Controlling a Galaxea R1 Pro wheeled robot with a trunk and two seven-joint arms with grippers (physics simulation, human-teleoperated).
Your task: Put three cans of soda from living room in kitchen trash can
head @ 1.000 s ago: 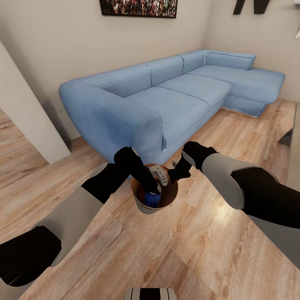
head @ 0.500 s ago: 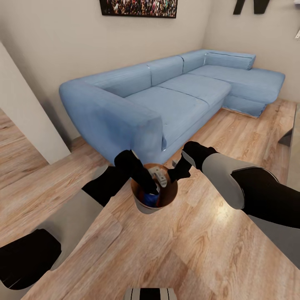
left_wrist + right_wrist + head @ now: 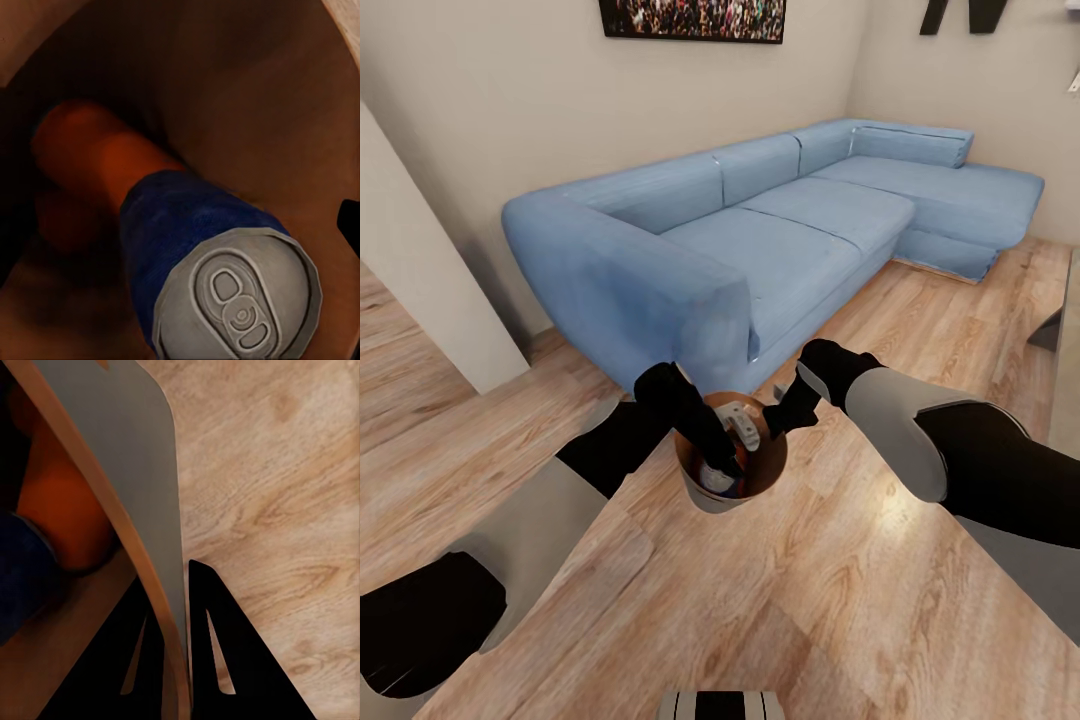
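The right gripper pinches the bin rim; the blue can and orange can lie inside. The left gripper reaches in at 10 o'clock, its state unclear.

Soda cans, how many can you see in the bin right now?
2. A blue can lies in the trash can, silver top facing the left wrist camera; an orange can lies behind it, deeper inside. A third may be hidden.
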